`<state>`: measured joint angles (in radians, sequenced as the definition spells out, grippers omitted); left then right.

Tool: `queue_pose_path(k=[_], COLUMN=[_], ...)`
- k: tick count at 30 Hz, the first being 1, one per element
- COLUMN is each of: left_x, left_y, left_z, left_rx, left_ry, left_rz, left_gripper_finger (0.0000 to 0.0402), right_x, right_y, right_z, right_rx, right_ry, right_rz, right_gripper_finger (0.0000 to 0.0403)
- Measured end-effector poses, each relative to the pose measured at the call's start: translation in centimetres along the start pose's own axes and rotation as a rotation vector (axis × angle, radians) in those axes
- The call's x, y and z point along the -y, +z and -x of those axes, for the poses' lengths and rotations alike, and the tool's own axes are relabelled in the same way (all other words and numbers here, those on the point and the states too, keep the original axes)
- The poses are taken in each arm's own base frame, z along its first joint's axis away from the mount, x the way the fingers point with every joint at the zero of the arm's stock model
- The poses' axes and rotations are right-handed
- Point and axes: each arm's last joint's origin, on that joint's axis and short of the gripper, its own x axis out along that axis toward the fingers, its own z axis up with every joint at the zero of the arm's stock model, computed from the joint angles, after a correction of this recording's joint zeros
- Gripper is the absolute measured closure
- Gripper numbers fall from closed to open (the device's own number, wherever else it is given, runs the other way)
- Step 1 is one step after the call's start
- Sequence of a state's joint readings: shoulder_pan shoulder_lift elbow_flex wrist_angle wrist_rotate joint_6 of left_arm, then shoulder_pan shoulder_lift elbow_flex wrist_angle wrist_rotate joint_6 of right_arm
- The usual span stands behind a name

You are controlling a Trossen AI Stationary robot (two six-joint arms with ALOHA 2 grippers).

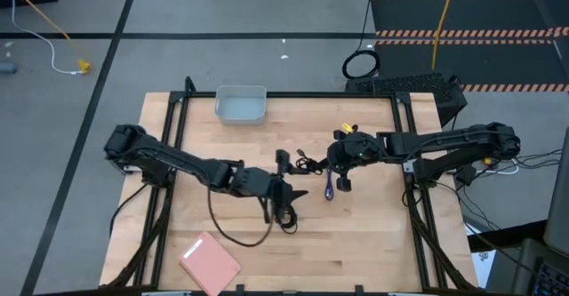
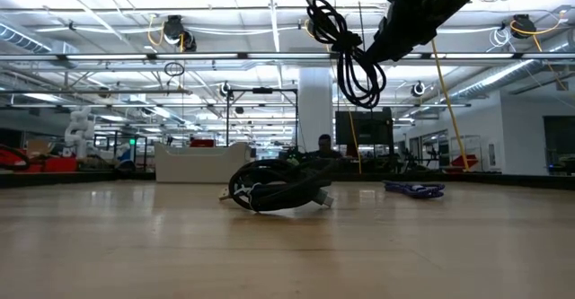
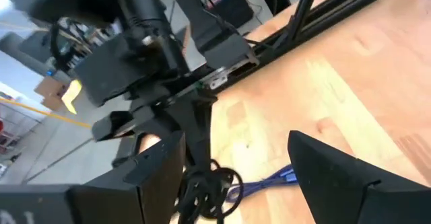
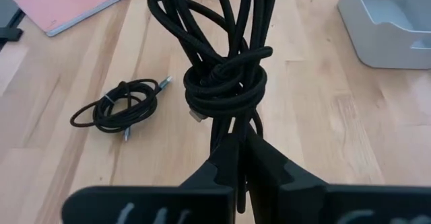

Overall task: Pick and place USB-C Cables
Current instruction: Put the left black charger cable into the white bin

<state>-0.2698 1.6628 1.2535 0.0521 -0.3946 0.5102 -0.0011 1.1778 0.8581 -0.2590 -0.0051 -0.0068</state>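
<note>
USB-C Cables split three ways — one black bundle [image 4: 225, 83] hangs pinched in the right claw [image 4: 236, 158] above mid-tabletop [image 1: 373, 243], another [image 4: 121, 107] lies coiled nearer the spread left claw [image 3: 236, 177], the purple-blue one [image 1: 328, 188] to the right of both.

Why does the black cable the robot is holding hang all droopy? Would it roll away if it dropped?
The black cable is probably floppy: its loops dangle loose from the right gripper, which is shut on it. The knot around its middle likely keeps the bundle together. It probably wouldn't roll, since another coiled cable lies flat on the table.
</note>
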Motion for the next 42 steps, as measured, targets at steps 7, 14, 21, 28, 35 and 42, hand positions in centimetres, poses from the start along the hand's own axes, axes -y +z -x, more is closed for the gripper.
queue_pose_path(k=[7, 14, 21, 28, 35, 42], left_x=[0.5, 0.7, 0.6, 0.7, 0.6, 0.1], left_y=[0.3, -0.1, -0.5, -0.6, -0.6, -1.0], left_z=[-2.4, -2.8, -2.7, -2.6, -2.7, -2.9], left_rx=[-0.186, -0.256, -0.33, -0.339, -0.343, -0.357], left_ry=[0.041, 0.077, 0.126, 0.115, 0.109, 0.119], left_rz=[-0.072, -0.172, -0.261, -0.311, -0.353, -0.342], left_gripper_finger=[0.0137, 0.0137, 0.0163, 0.0242, 0.0321, 0.0376], right_x=[0.0, 0.0, 0.0, 0.0, 0.0, 0.0], right_y=[0.0, 0.0, 0.0, 0.0, 0.0, 0.0], right_z=[0.0, 0.0, 0.0, 0.0, 0.0, 0.0], right_rx=[0.0, -0.002, -0.001, -0.002, -0.002, -0.001], right_ry=[0.0, 0.0, 0.001, 0.001, 0.0, -0.001], right_rz=[-0.002, -0.021, -0.021, -0.029, -0.029, -0.008], right_gripper_finger=[0.0399, 0.0399, 0.0399, 0.0399, 0.0399, 0.0397])
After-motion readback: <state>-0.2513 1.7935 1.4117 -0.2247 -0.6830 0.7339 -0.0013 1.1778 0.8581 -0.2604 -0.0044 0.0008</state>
